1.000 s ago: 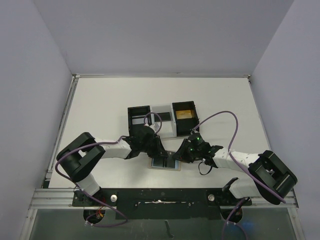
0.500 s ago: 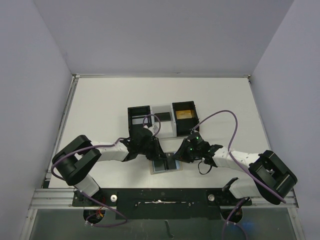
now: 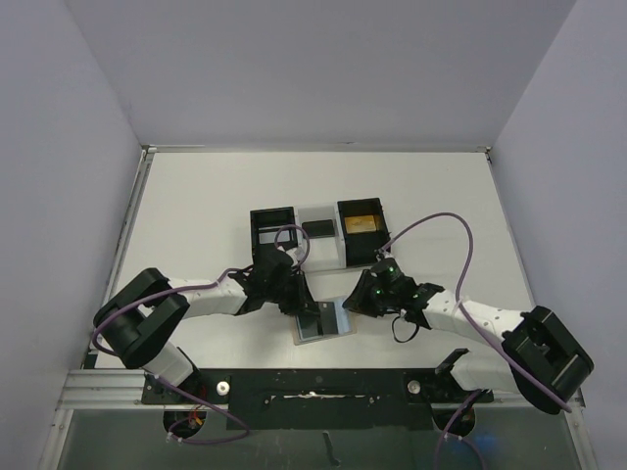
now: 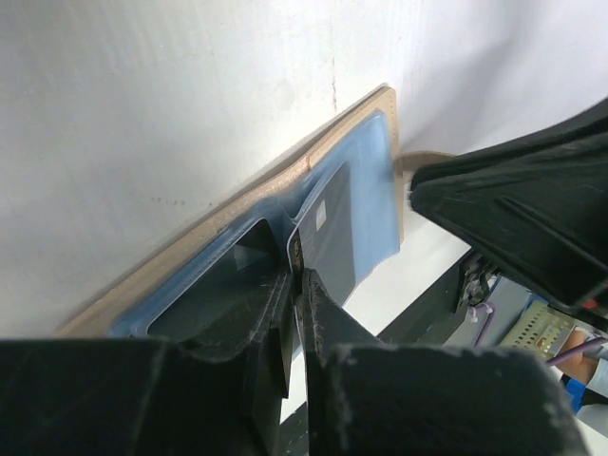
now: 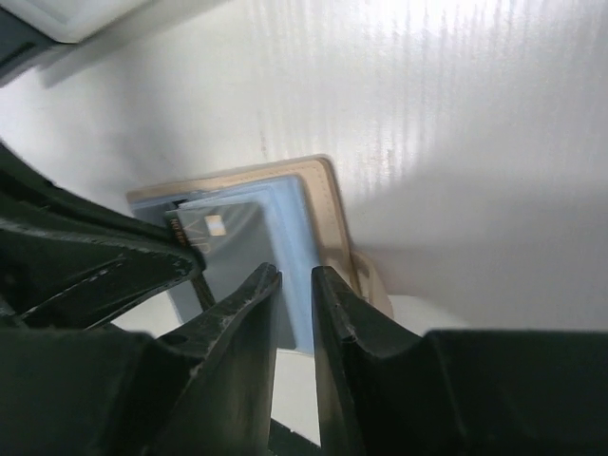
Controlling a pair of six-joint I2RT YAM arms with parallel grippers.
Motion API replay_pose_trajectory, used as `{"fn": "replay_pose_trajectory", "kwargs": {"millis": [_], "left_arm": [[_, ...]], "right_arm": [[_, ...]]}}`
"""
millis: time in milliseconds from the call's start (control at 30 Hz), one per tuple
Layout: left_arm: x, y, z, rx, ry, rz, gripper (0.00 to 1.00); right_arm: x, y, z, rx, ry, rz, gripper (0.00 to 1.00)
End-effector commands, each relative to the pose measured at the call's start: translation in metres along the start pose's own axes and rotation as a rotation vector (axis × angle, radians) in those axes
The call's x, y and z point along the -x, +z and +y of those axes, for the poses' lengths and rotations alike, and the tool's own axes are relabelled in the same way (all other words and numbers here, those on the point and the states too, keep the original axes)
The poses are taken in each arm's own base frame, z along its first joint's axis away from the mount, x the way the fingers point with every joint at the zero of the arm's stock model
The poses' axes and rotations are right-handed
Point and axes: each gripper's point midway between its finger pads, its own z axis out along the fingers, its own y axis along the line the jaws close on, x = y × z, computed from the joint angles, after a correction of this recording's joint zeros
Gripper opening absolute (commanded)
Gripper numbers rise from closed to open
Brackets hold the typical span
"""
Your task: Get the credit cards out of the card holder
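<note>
In the left wrist view, a thin dark card [image 4: 323,223] is pinched by the left gripper [image 4: 296,277] to be pulled from the flat tan card holder [image 4: 372,180], and the right gripper's [image 5: 296,285] hold cannot be told.

White table [image 3: 196,196] seen from above, enclosed on three sides by plain pale lavender-grey panels: back wall [image 3: 323,69], left wall [image 3: 54,196] and right wall [image 3: 583,186]. A metal rail [image 3: 120,257] borders the table's left edge, and an aluminium beam [image 3: 93,394] runs across its near edge, with a dark glassy surface [image 3: 294,443] below it. Lighting is even and diffuse, casting soft shadows; close up, the tabletop shows faint vertical streaks.
</note>
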Motion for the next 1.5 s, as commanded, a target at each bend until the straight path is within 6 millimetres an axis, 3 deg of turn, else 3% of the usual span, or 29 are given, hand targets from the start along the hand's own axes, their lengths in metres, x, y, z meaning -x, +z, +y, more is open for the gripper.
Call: {"fn": "replay_pose_trajectory", "kwargs": {"millis": [0,133,333,400,500,600,933,1100,1467], "left_arm": [[0.001,-0.005,-0.003,-0.011,0.034,0.015,0.00],[0.001,-0.003,-0.009,-0.048,0.014,0.007,0.00],[0.005,-0.004,-0.016,-0.068,0.010,0.003,0.00],[0.006,-0.003,-0.019,-0.072,0.019,0.008,0.00],[0.005,-0.003,-0.020,-0.077,0.025,0.025,0.00],[0.002,-0.005,-0.022,-0.088,0.020,0.041,0.15],[-0.019,-0.019,-0.046,-0.302,-0.034,0.102,0.17],[-0.017,-0.017,-0.043,-0.275,-0.047,0.093,0.00],[-0.019,-0.025,-0.012,-0.123,-0.024,0.079,0.00]], "right_arm": [[0.019,-0.020,0.038,0.151,-0.090,-0.074,0.23],[0.016,-0.024,0.064,0.263,-0.128,-0.042,0.27],[-0.005,-0.009,0.069,0.302,-0.110,0.082,0.31],[-0.013,-0.001,0.062,0.282,-0.100,0.123,0.33],[-0.016,0.015,0.021,0.048,-0.055,0.128,0.31],[-0.019,0.017,0.007,0.003,-0.029,0.123,0.31],[-0.026,0.018,-0.002,-0.008,0.018,0.128,0.30],[-0.025,0.017,-0.001,-0.008,0.014,0.119,0.30],[-0.019,0.014,-0.008,-0.051,-0.003,0.095,0.28]]}}
